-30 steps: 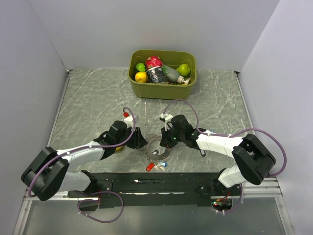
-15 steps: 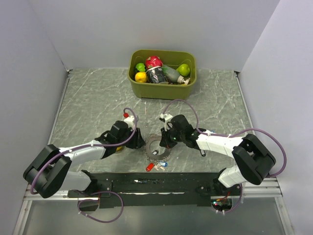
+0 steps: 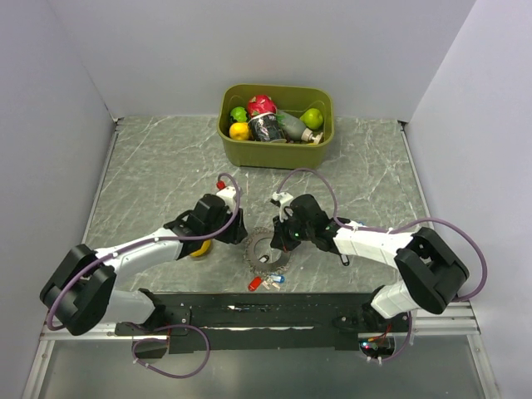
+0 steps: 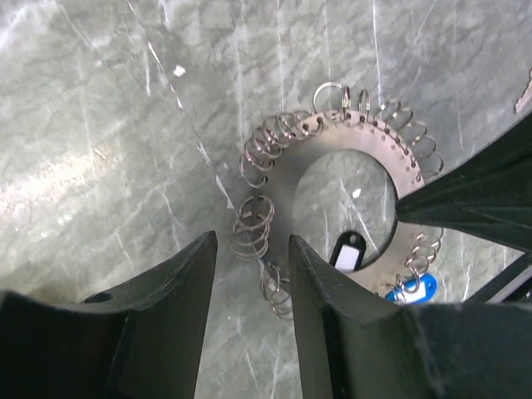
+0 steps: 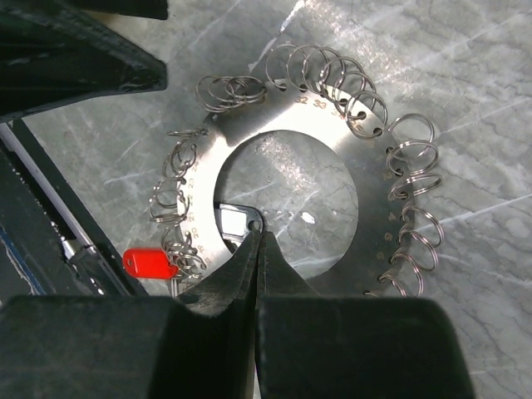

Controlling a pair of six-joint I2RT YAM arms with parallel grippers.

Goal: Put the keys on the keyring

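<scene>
1. Steel and flat, with small split loops all round its rim, the keyring (image 5: 249,125) lies on the marble table (image 3: 150,166) between my two arms, close to the table's near edge.
2. My right gripper (image 5: 254,231) is pressed fully together. Its tips point down above the wide hole, clear of the pale tag of the black key (image 4: 347,249) at the inner edge. I judge this is for nudging that key toward a loop.
3. My left gripper (image 4: 251,241) is spread partway with nothing in it, poised over the loops on the rim opposite my right arm. I take this as readiness to steady the plate or catch a single loop.
4. The red key (image 5: 150,263) and blue key (image 4: 413,289) sit at the near rim among the loops. I cannot tell whether either is already threaded.
5. The plate is thin and the loops hang loose, so a careless push could slide the whole ring.
</scene>
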